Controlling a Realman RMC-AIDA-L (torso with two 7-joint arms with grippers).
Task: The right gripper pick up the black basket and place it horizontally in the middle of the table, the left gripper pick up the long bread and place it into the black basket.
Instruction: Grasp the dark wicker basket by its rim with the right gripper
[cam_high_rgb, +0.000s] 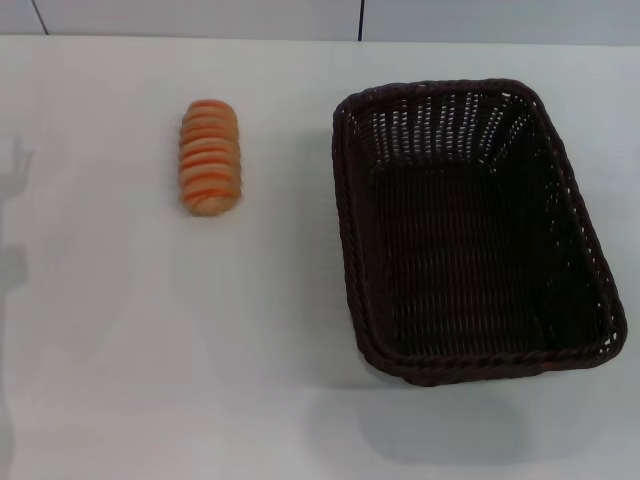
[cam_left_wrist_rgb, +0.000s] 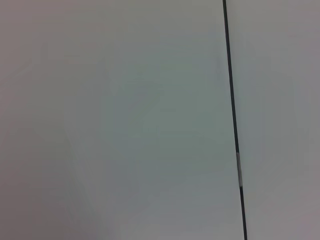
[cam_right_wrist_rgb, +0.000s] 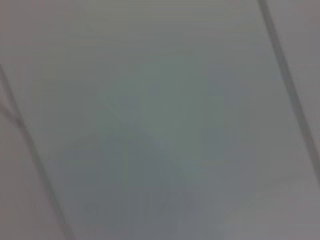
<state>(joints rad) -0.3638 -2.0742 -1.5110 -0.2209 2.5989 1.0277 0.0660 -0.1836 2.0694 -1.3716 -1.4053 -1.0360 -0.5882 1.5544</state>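
The black basket (cam_high_rgb: 470, 230) sits on the white table (cam_high_rgb: 150, 350) at the right of the head view, long side running front to back, open side up and with nothing in it. The long bread (cam_high_rgb: 210, 157) lies on the table to the left of the basket, orange ridged stripes facing up, apart from the basket. Neither gripper shows in any view. The left wrist view shows only a plain pale surface with a thin dark line (cam_left_wrist_rgb: 234, 120). The right wrist view shows only a blurred pale surface.
The table's far edge meets a pale wall with dark vertical seams (cam_high_rgb: 360, 20) at the back. Faint shadows fall on the table at the far left (cam_high_rgb: 15, 190) and in front of the basket.
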